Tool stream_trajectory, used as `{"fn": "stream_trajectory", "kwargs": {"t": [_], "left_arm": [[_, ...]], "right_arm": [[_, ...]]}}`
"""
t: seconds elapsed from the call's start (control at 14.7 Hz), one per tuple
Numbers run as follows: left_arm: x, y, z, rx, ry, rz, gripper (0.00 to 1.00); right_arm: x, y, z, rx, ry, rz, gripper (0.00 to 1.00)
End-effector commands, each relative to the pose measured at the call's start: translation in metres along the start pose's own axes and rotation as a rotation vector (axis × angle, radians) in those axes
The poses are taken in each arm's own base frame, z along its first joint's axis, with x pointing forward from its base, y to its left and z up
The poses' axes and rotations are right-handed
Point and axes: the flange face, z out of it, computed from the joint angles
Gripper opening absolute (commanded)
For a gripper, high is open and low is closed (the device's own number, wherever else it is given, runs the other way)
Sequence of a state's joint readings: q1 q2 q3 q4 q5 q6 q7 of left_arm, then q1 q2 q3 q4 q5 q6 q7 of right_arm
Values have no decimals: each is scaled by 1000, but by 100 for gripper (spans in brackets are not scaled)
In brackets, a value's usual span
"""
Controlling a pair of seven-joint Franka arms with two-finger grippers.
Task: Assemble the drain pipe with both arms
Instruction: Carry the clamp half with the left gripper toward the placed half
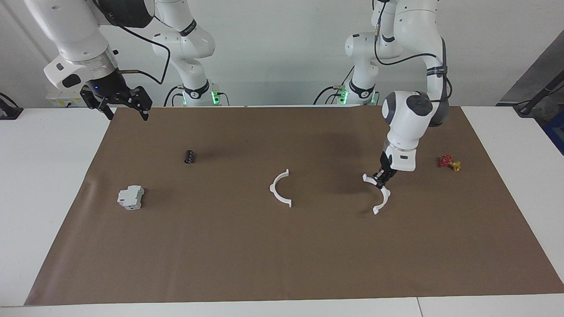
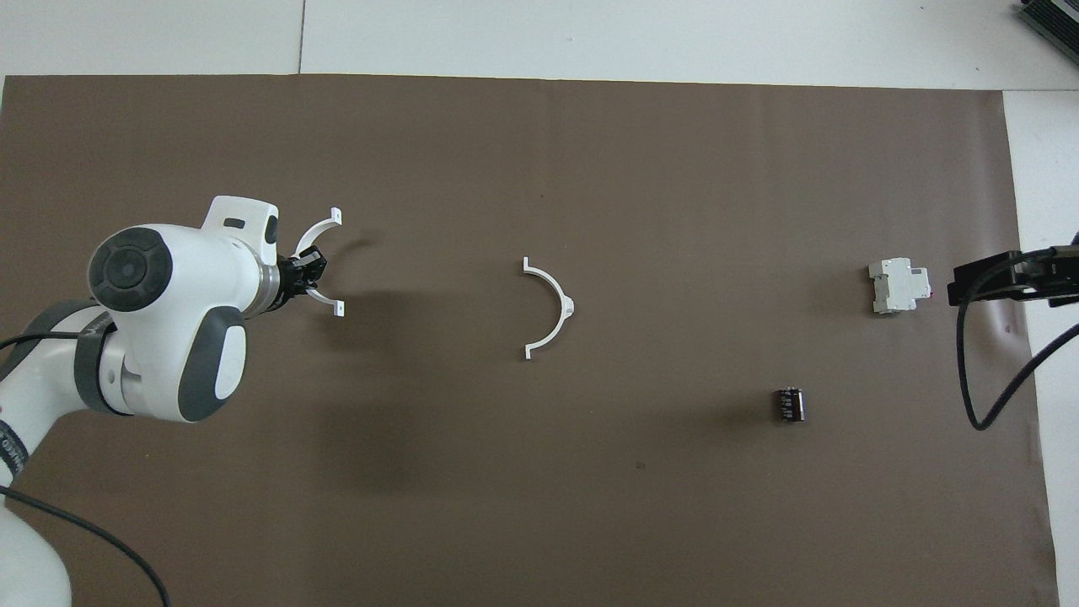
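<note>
The drain pipe is two separate white half-ring arcs on the brown mat. My left gripper (image 1: 381,178) is shut on the middle of one arc (image 1: 386,196), low over the mat toward the left arm's end; it shows in the overhead view (image 2: 308,271) with the arc (image 2: 314,229) opening away from the arm. I cannot tell whether this arc touches the mat. The other arc (image 1: 272,188) lies flat at the mat's middle, also in the overhead view (image 2: 570,308). My right gripper (image 1: 127,112) is open and empty, raised over the mat's edge at the right arm's end, where that arm waits (image 2: 982,282).
A grey boxy block (image 1: 131,197) (image 2: 898,285) and a small black cylinder (image 1: 189,156) (image 2: 790,404) lie toward the right arm's end. A red-and-yellow valve piece (image 1: 449,163) lies beside the left arm. The brown mat (image 1: 282,255) covers most of the white table.
</note>
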State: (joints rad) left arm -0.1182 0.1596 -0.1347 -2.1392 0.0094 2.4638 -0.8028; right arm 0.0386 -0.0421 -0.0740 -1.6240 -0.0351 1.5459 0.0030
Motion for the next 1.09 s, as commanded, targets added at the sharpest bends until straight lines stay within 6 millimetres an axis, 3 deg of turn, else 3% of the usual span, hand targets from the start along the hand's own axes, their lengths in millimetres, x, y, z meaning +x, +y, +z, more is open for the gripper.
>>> {"fn": "stream_trajectory", "kwargs": {"t": [0.0, 0.27, 0.41, 0.48, 0.55, 0.68, 1.02], "left_arm": [[-35, 36, 0, 1, -24, -43, 0], [-72, 99, -9, -13, -40, -62, 0], [-83, 133, 2, 22, -34, -78, 0], [-87, 139, 10, 32, -15, -95, 0], [-104, 149, 21, 49, -4, -82, 0], [-128, 158, 37, 74, -8, -79, 0], [-146, 152, 45, 132, -12, -41, 0]], "right_arm": [[-3, 0, -4, -11, 1, -21, 100], [-3, 9, -3, -7, -3, -6, 100], [-3, 8, -2, -8, -4, -10, 100], [-3, 6, -2, -9, -4, -13, 100], [-3, 5, -3, -9, -3, -15, 100], [-3, 5, -2, -9, -4, -15, 100], [-3, 5, -2, -9, -4, -15, 100]]}}
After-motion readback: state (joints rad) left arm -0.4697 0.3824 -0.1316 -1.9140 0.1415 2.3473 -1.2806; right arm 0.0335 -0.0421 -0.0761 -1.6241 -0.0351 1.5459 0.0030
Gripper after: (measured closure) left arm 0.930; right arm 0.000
